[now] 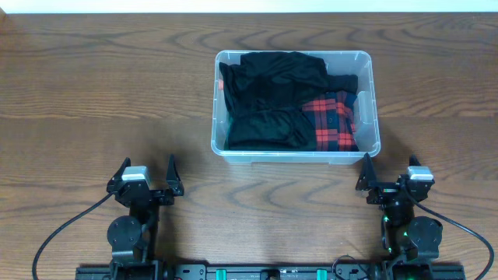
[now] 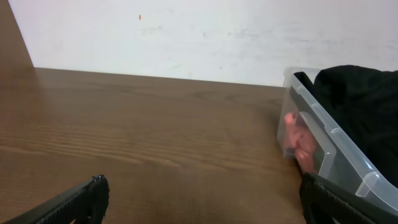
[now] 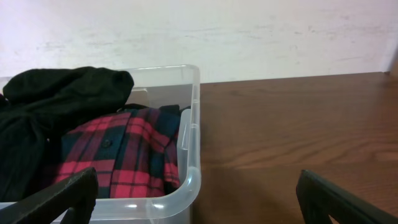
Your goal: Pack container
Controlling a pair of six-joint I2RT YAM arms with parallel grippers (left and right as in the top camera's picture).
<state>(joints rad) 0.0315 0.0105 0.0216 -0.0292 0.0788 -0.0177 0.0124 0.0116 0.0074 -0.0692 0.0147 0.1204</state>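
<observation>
Toward the far middle of the worktop (image 1: pixel 93 85) sits the container (image 1: pixel 294 154), long side facing the arms and well apart from the left one only, its near right corner close by the right fingertips. It is already stuffed with black cloth (image 1: pixel 268 93) across the left and centre, and a red plaid shirt (image 1: pixel 333 120) lies in the right-hand end. From the right wrist the black cloth (image 3: pixel 68 87) looks to hump a little above the rim, while the plaid shirt (image 3: pixel 124 155) lies lower against the clear wall (image 3: pixel 189 124). The left tool (image 1: pixel 148 165) and right tool (image 1: pixel 389 163) both rest back near the front edge, each with its fingers spread wide and nothing between them; the dark fingers (image 2: pixel 81 199) frame bare wood in the left wrist view, with the container's end wall (image 2: pixel 323 143) off to the side. I would judge the container light, since it holds only clothing. Its thin plastic looks smooth and slick, and the walls may flex if squeezed mid-span. The rolled lip is the sensible hold, near a rounded corner or on the short ends, one tool to each end so it does not tip. The clothes themselves are soft and limp; they will sag, drag and spring back, so a pinch on a thick fold should grip better than one on a single layer. Pressing the black hump down seems wise.
</observation>
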